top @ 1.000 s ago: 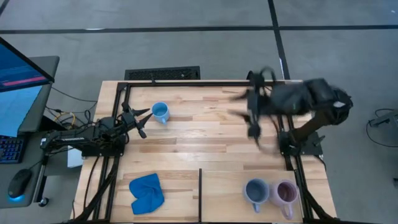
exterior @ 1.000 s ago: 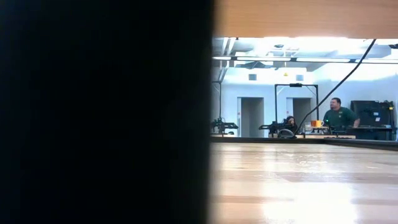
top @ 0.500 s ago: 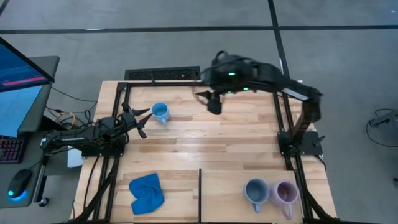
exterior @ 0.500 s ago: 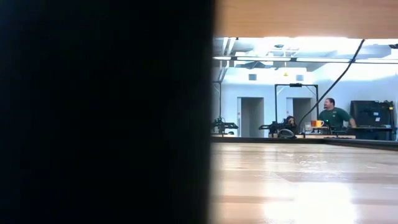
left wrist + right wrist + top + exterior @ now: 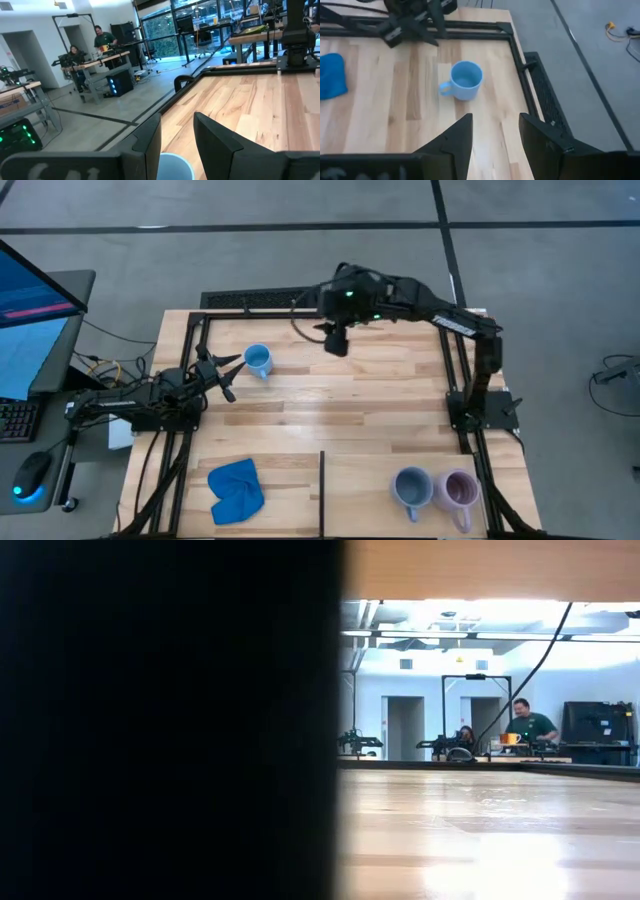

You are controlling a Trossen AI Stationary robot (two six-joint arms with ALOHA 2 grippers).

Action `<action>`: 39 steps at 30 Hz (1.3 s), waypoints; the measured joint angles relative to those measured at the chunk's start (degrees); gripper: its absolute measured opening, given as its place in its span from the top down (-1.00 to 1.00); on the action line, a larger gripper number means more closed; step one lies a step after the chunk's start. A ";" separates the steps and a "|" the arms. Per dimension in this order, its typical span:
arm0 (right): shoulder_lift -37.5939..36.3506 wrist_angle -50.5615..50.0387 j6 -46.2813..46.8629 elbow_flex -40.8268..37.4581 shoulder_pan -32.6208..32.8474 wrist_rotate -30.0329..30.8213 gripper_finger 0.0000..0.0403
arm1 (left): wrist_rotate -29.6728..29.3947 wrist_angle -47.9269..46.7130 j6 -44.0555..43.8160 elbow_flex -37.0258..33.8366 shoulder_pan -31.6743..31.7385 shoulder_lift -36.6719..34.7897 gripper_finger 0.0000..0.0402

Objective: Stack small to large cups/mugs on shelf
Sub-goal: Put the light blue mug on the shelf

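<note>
The light sky-blue mug (image 5: 258, 361) stands upright on its base on the main tabletop at the far left; it also shows in the right wrist view (image 5: 466, 80). My left gripper (image 5: 231, 374) is open right beside it, and the mug's rim (image 5: 175, 166) shows between its fingers; I see no touch. My right gripper (image 5: 338, 343) is open and empty above the far middle of the table, to the mug's right. The grey-blue mug (image 5: 411, 487) and the lilac mug (image 5: 460, 490) stand side by side on the shelf (image 5: 365, 480) at the near right.
A bright blue cloth (image 5: 236, 490) lies on the near left panel. Black rails (image 5: 322, 490) frame and divide the panels. Bare wood (image 5: 350, 405) lies in the table's middle. A dark mass (image 5: 170, 720) blocks the left half of the low view; people are in the room behind.
My right arm has swung from the table's right side toward the left and the far edge, toward the light blue mug, slowing over the last half second. Its gripper stays open and empty. The mugs and my left arm have kept still.
</note>
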 joint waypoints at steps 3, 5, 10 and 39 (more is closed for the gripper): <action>-4.15 -2.79 0.33 0.04 0.29 -0.20 0.09 | 0.00 0.00 -0.25 -0.02 -0.01 0.00 0.46; -7.34 -6.00 0.90 0.09 0.67 -0.24 0.09 | 0.00 0.00 -0.28 -0.01 0.00 0.00 0.46; -14.60 -9.50 3.85 0.07 2.23 -0.26 0.09 | 0.00 0.00 -0.31 -0.01 -0.01 0.00 0.46; -17.30 -13.67 3.95 -0.16 4.96 0.09 0.09 | -0.02 0.04 -0.32 -0.02 0.00 0.00 0.46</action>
